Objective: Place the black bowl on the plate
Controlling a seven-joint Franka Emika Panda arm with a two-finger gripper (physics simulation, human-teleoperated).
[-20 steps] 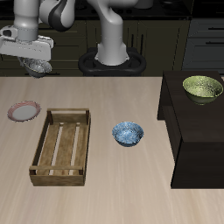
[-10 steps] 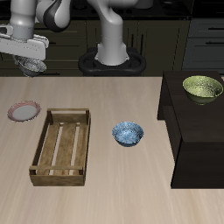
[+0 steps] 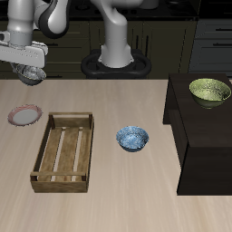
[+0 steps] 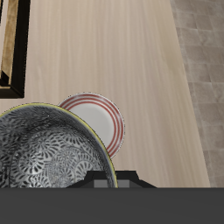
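My gripper (image 3: 28,63) is shut on the rim of the black bowl (image 3: 32,73) and holds it in the air over the table's back edge. The bowl is dark outside and grey-white speckled inside. In the wrist view the bowl (image 4: 48,156) fills much of the frame, with one finger (image 4: 105,182) at its rim. The plate (image 3: 24,115), with a pink-red rim and a pale centre, lies on the table below the bowl and nearer the front edge. In the wrist view the plate (image 4: 105,118) is partly hidden behind the bowl.
A wooden tray (image 3: 63,152) lies on the table beside the plate; its edge also shows in the wrist view (image 4: 9,44). A blue patterned bowl (image 3: 132,138) sits mid-table. A yellow-green bowl (image 3: 209,91) stands on a dark cabinet (image 3: 207,145) at the far side.
My gripper has carried the black bowl a little farther toward the plate's side of the table and slightly lower. Nothing else has moved.
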